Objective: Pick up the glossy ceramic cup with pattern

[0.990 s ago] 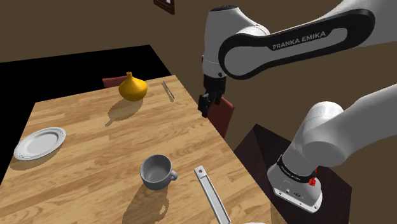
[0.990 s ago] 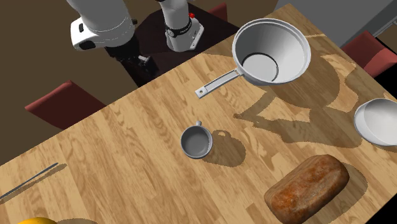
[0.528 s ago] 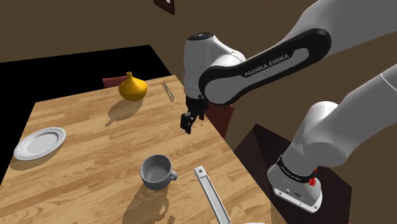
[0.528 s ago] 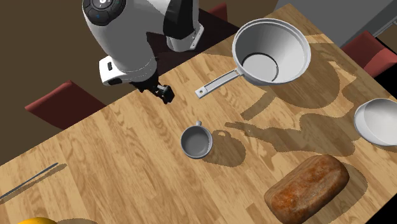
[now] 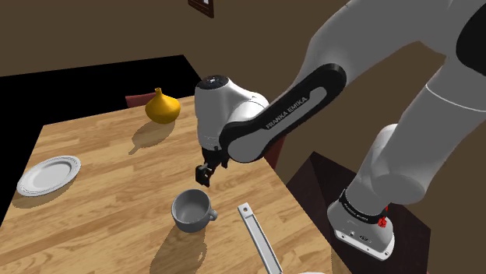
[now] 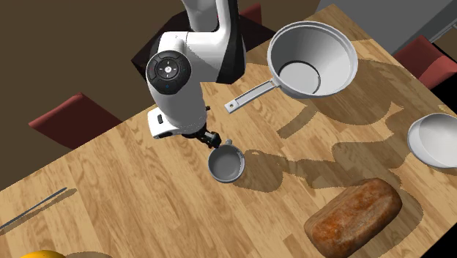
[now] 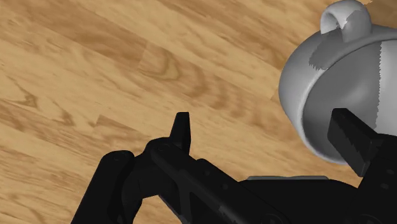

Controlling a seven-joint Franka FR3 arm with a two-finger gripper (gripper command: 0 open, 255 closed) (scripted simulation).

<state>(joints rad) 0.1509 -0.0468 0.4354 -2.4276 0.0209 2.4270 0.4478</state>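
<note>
Grained wooden table point(image 5: 117, 183), smooth grey cup point(image 5: 189, 211)

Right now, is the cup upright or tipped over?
Upright. The cup stands on its base on the table, open mouth facing up, handle out to the side; nothing shows inside it.

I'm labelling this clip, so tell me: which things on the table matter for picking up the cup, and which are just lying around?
For the job:
grey cup
open pincer, close above the cup

Lying about:
pan
bread loaf
plate
yellow gourd-shaped thing
</note>
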